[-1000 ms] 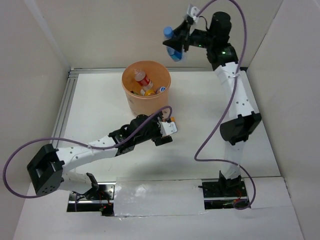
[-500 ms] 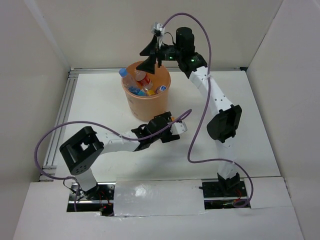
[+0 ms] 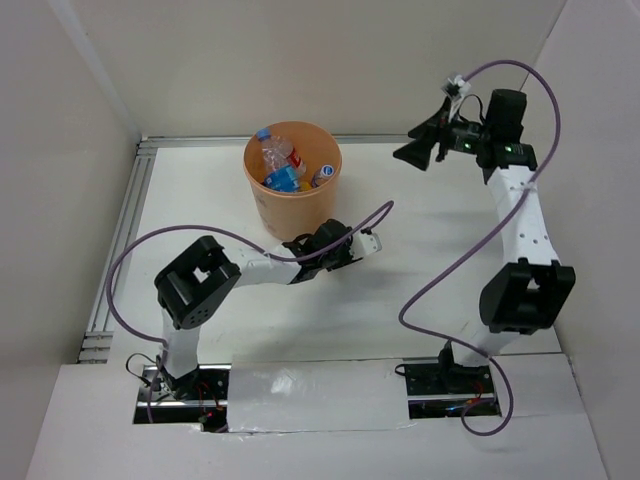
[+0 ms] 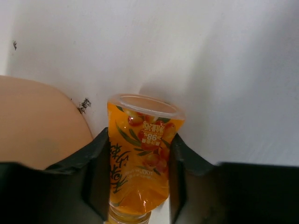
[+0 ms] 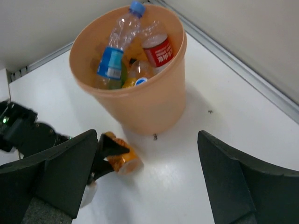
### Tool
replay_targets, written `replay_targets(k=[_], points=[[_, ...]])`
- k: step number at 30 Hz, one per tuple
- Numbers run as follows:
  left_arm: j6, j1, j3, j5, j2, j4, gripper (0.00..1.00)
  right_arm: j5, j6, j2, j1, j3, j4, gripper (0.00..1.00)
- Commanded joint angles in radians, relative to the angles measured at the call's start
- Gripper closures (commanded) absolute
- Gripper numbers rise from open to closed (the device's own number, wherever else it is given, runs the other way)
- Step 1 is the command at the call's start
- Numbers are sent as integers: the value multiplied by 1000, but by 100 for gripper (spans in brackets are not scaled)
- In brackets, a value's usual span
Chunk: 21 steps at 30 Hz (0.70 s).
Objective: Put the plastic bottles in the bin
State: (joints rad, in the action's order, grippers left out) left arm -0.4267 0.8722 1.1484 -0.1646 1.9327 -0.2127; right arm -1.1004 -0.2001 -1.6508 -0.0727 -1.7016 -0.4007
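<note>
Holding several bottles, the peach-orange bin (image 5: 140,109) contains a clear blue-labelled bottle (image 5: 112,60), a red-labelled bottle (image 5: 157,49) and others half hidden. The left gripper (image 4: 138,144) clamps the short orange bottle (image 4: 140,163), whose label shows berries, leaves and Chinese characters, just beside the bin. The right gripper (image 5: 147,140) hangs spread wide, empty.

bin (image 5: 145,107) holds several bottles (image 5: 156,49); orange bottle (image 5: 122,158) just beside it, perhaps gripped.
</note>
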Motion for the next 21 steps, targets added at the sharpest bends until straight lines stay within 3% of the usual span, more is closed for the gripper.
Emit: replay_targets(k=[1, 2, 5, 7, 9, 11, 15, 17, 21], points=[[51, 2, -6, 88, -43, 84, 83, -99, -119, 121, -50, 111, -113, 6], [63, 2, -6, 88, -82, 94, 100, -99, -169, 137, -70, 137, -139, 8], [118, 20, -15, 114, -234, 107, 100, -43, -263, 206, -140, 250, -221, 9], [158, 30, 6, 137, -332, 107, 100, 110, -263, 272, -173, 374, -192, 0], [215, 15, 42, 149, -455, 95, 100, 244, -255, 315, -194, 503, -159, 0], [258, -15, 112, 160, -506, 70, 100, 273, -341, 356, -208, 566, -184, 0], [415, -139, 200, 129, -540, 4, 100, 284, -366, 416, -231, 726, -175, 13], [446, -203, 212, 74, -517, -31, 100, 293, -366, 446, -231, 753, -161, 13], [497, -289, 266, 14, -407, -10, 97, 293, -328, 489, -231, 778, -141, 2]])
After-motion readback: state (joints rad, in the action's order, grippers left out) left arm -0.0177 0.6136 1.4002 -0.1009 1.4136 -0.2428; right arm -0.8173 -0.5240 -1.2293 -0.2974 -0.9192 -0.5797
